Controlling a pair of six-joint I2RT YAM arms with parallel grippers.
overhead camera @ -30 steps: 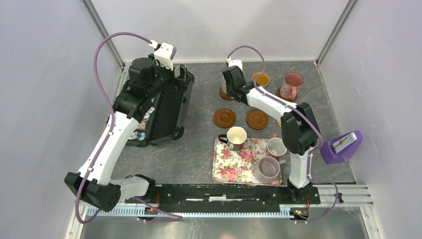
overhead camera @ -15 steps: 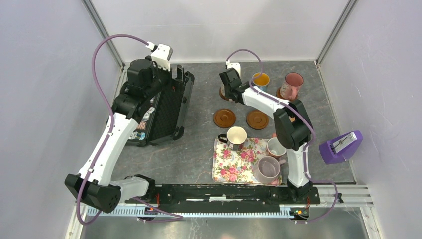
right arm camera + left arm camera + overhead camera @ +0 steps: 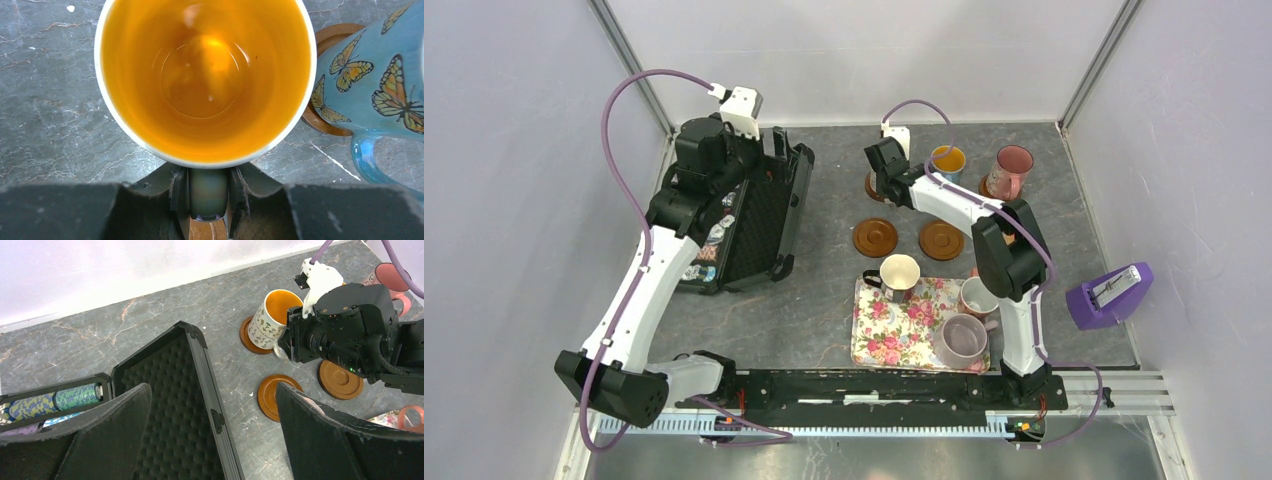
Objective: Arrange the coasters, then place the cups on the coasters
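Observation:
My right gripper (image 3: 208, 192) is shut on the handle of the white patterned cup (image 3: 205, 75) with orange lining. This cup (image 3: 272, 320) is over a brown coaster (image 3: 248, 338) at the back; I cannot tell whether it rests on it. Beside it, the blue butterfly cup (image 3: 948, 160) and the pink cup (image 3: 1009, 170) each stand on a coaster. Two empty coasters (image 3: 875, 237) (image 3: 941, 239) lie in front. The black-handled, white-pink and lilac cups (image 3: 899, 273) (image 3: 979, 296) (image 3: 964, 338) stand on the floral tray. My left gripper (image 3: 212, 387) hangs open over the case.
An open black foam-lined case (image 3: 759, 215) lies at the left with rolls of poker chips (image 3: 55, 400) inside. The floral tray (image 3: 904, 330) sits near the front. A purple device (image 3: 1109, 293) stands at the right edge. Walls close in the back and both sides.
My right gripper has lowered the white patterned cup slightly. My left wrist has swung a little to the left over the case. Both grippers kept their opening.

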